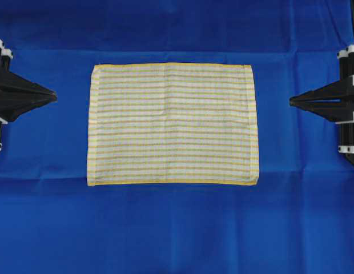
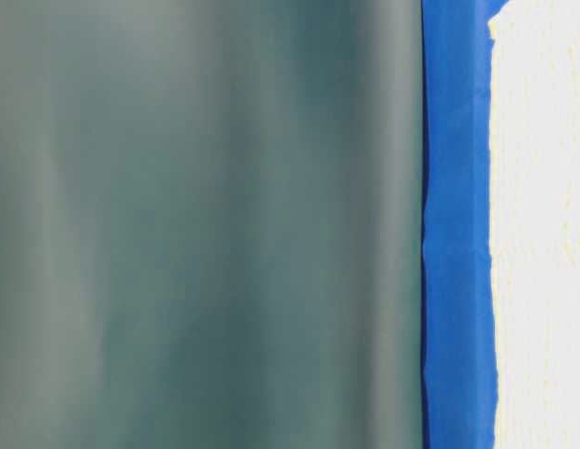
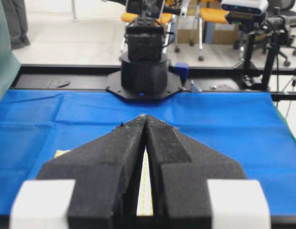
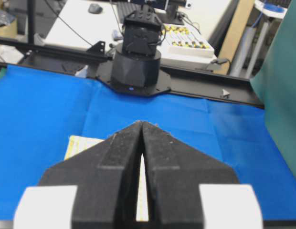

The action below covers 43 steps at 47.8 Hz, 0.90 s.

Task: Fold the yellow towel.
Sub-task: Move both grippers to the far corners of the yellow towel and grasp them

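Note:
The yellow towel (image 1: pixel 172 124) lies flat and spread out on the blue cloth in the middle of the overhead view, its yellow hems square to the table. My left gripper (image 1: pixel 55 95) is shut and empty, its tip a little left of the towel's left edge. On the opposite side my right gripper (image 1: pixel 290 101) is shut with nothing in it, its tip a short way off the towel's right edge. In the left wrist view the left gripper (image 3: pixel 146 116) shows closed tips, with a strip of towel (image 3: pixel 145 191) seen below. The right gripper (image 4: pixel 141 122) is closed too, a towel corner (image 4: pixel 80 145) beside it.
The blue table cloth (image 1: pixel 177 228) covers the whole table. A green curtain (image 2: pixel 206 224) fills most of the table-level view. The opposite arm's base (image 3: pixel 143 71) stands at the table's far side in each wrist view (image 4: pixel 137 67).

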Tool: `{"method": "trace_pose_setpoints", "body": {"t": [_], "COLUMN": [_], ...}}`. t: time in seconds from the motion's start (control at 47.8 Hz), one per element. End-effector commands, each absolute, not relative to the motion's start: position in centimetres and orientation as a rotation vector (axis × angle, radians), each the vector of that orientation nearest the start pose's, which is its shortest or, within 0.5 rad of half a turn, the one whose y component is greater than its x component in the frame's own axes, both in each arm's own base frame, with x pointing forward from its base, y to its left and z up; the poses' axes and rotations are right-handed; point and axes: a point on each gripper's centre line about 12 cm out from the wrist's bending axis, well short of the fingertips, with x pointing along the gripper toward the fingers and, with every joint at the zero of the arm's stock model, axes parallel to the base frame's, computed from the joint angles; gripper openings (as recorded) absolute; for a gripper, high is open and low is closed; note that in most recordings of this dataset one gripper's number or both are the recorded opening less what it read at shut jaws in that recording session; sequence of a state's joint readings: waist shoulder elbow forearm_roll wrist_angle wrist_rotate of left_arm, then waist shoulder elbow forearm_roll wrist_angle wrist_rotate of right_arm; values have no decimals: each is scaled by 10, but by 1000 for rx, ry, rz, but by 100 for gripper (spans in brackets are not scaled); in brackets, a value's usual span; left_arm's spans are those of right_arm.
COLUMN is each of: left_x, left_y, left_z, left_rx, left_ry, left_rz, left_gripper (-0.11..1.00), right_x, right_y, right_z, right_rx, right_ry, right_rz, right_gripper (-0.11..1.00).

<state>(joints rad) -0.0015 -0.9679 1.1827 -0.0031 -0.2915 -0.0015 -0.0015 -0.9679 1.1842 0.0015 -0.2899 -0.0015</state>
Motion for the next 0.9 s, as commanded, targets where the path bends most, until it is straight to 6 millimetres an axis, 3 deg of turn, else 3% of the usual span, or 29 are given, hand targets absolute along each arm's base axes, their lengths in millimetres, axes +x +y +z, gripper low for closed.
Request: {"method": "trace_pose_setpoints", "body": {"t": [0.0,0.272,0.627,0.69,0.753,0.878], "left_x": [201,206,228,232,233,236], "left_y": [3,21,63,69,76,88], "left_z": [298,282,230,221,211,189], "left_rx": [-32,0,7,1,-15,-41], "left_ry": [-84,17,256,294,335,416], "left_rz": [17,103,267,285,310,351], "left_gripper": [0,0,2,11,28,66], "right_x": [202,209,221,225,230,238], "right_y": [-3,-35,-86,-93,-99,-112], "right_z": [299,282,233,223,215,195], "right_rx": [15,120,212,225,233,256], "right_ry": [-84,64,270,311,347,423], "right_rz": [-13,-178,-404,-426,-443,-482], "right_gripper": [0,0,1,3,12,45]}}
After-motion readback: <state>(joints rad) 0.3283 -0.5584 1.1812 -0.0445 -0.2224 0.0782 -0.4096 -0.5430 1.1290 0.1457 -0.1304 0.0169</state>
